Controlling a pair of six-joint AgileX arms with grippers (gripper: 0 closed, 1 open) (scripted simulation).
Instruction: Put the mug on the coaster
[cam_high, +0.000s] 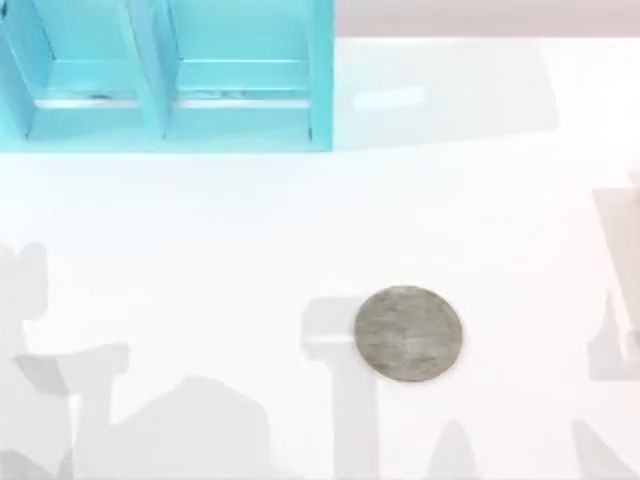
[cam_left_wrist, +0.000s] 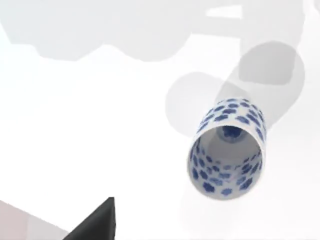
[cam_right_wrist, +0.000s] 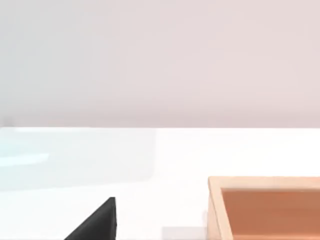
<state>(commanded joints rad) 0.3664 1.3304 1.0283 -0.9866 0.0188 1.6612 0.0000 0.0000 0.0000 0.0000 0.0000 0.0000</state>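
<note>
The coaster (cam_high: 408, 333), a flat round grey disc with a mottled surface, lies on the white table right of centre in the top view, with nothing on it. In the left wrist view the mug (cam_left_wrist: 227, 150), white with blue spots, stands upright on the white table with its mouth open towards the camera. A black edge of my left gripper (cam_left_wrist: 95, 224) shows well apart from the mug and does not touch it. In the right wrist view a black edge of my right gripper (cam_right_wrist: 95, 222) hangs over bare table.
A turquoise shelf unit (cam_high: 165, 75) with two compartments stands at the table's back left. An orange-brown wooden box (cam_right_wrist: 265, 207) with an open top sits on the table in the right wrist view. Grey arm shadows fall across the table's front.
</note>
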